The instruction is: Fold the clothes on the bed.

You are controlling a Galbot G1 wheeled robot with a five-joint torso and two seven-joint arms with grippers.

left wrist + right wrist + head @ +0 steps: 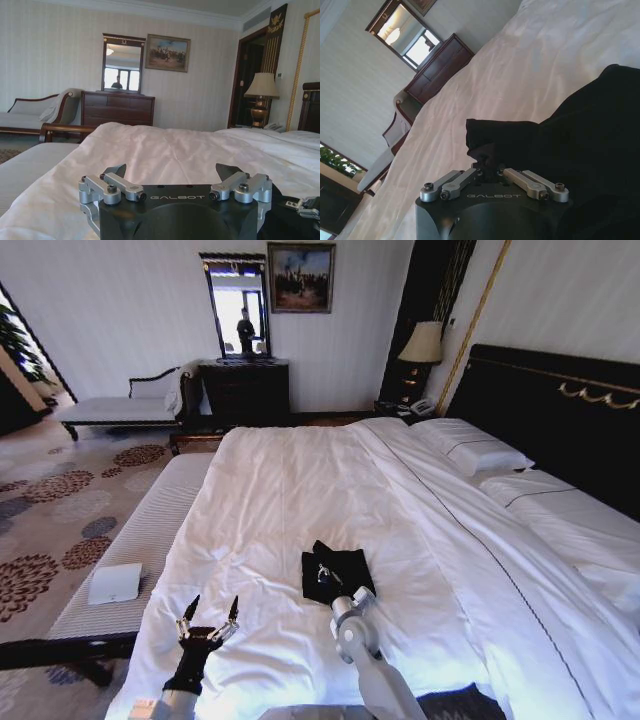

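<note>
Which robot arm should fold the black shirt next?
Probably the right. The right gripper is already shut on the black shirt lying on the bed. The left gripper hangs open over bare sheet, apart from the shirt.

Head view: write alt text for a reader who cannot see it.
The right tool is closed on a bunched black T-shirt lying on a large white bed. The left tool hovers open over the sheet to the shirt's left, near the bed's edge beside a striped bench.
</note>
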